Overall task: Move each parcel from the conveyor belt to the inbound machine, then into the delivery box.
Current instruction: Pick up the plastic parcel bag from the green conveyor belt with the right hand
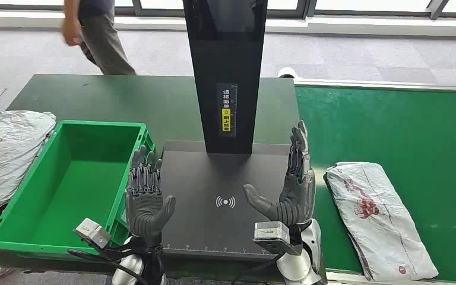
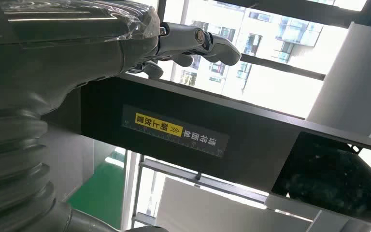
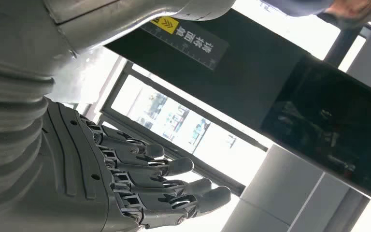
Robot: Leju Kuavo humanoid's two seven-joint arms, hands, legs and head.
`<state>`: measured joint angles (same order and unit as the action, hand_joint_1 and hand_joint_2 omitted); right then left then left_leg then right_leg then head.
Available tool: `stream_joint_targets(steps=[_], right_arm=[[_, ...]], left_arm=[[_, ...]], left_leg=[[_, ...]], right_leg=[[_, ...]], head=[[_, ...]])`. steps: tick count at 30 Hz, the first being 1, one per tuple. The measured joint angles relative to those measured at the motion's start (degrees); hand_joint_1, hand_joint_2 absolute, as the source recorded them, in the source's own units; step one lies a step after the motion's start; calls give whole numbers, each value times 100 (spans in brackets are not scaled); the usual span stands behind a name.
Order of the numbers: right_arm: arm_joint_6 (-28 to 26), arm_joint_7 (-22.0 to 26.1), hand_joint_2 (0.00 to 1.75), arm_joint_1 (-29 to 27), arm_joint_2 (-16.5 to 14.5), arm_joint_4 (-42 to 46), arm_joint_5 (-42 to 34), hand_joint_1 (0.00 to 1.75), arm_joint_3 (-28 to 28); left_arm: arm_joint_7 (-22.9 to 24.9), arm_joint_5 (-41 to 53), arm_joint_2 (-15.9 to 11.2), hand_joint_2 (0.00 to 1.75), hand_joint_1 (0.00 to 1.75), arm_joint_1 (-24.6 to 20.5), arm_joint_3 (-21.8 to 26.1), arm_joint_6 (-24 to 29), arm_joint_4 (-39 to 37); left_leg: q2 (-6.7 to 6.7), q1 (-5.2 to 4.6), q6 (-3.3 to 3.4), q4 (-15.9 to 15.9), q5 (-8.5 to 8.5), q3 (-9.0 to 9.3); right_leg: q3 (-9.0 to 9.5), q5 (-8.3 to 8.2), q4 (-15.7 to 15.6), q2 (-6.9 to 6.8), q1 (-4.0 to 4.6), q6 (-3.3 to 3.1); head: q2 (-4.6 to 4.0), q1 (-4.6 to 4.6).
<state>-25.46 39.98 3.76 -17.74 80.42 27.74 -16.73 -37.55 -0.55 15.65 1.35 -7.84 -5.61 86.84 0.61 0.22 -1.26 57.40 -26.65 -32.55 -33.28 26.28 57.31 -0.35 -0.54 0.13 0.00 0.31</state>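
Both robot hands, left robot hand [image 1: 145, 193] and right robot hand [image 1: 291, 187], hover spread and empty over the inbound machine [image 1: 214, 178], one parcel [image 1: 380, 217] waiting on the conveyor belt [image 1: 404, 130] at right, delivery box [image 1: 12, 222] unfilled.

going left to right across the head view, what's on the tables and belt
grey bag → green bin → left hand → inbound machine → right hand → white parcel on the conveyor belt
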Motion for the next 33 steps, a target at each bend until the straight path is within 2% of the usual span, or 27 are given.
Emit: stream_joint_targets(steps=[18,19,20,21,23,24,25,26,27,28,30,31,32,33], right_arm=[[75,13,175,8,-14,-148,17,0,29],[76,13,175,8,-14,-149,17,0,29],[76,13,175,8,-14,-149,17,0,29],[77,13,175,8,-14,-150,18,21,30],[82,13,175,8,-14,-150,22,109,31],[87,12,175,8,-14,-150,28,152,33],[96,11,175,8,-14,-152,37,175,35],[108,11,175,7,-14,-155,45,171,38],[116,11,175,7,-14,-159,54,142,40],[125,11,175,7,-14,-164,62,109,42],[127,11,175,7,-14,-172,90,27,44],[118,11,175,6,-14,-173,107,12,44],[105,11,175,5,-15,-174,123,2,45],[92,11,175,3,-15,-174,142,0,47]], left_arm=[[0,-18,7,175,0,13,49,32,4],[0,-17,7,175,4,13,49,32,4],[0,-18,7,175,22,13,49,32,4],[0,-17,7,175,59,13,49,32,4],[0,-29,7,175,142,13,49,37,4],[0,-37,7,175,168,13,49,42,4],[0,-44,7,175,175,13,49,47,4],[0,-48,7,175,171,13,50,51,5],[0,-48,7,175,143,13,52,50,5],[0,-48,7,175,99,13,54,45,5],[0,-42,8,175,15,12,56,37,-5],[0,-38,9,175,0,10,58,42,-18],[0,-34,10,175,0,7,60,59,-36],[0,-32,11,175,0,4,62,80,-58]], left_leg=[[-2,0,0,0,0,-1],[-2,0,0,0,0,-1],[-2,0,0,0,0,-1],[-2,0,0,0,0,-1],[-2,0,0,0,0,-1],[-2,0,0,0,0,-1],[-2,0,0,0,0,-1],[-1,0,0,0,0,-1],[-1,0,0,0,0,-1],[-1,0,0,0,0,-1],[-1,0,0,0,0,-1],[-1,0,0,0,0,-1],[-1,0,0,0,0,-1],[-1,0,0,0,0,-1]], right_leg=[[1,0,0,-1,0,0],[1,0,1,-1,0,0],[1,0,1,-1,0,0],[1,0,1,-1,0,0],[1,0,1,-1,0,0],[1,0,1,-1,0,0],[1,0,1,-1,0,0],[1,0,1,-1,0,0],[1,0,1,0,0,0],[0,0,1,0,0,0],[0,0,0,0,0,0],[0,0,0,1,0,0],[0,0,0,1,0,0],[-1,0,0,1,0,0]], head=[[0,0],[0,0],[0,0],[0,0],[0,0],[0,0],[0,0],[0,0],[0,0],[0,0],[0,0],[0,0],[0,0],[0,0]])
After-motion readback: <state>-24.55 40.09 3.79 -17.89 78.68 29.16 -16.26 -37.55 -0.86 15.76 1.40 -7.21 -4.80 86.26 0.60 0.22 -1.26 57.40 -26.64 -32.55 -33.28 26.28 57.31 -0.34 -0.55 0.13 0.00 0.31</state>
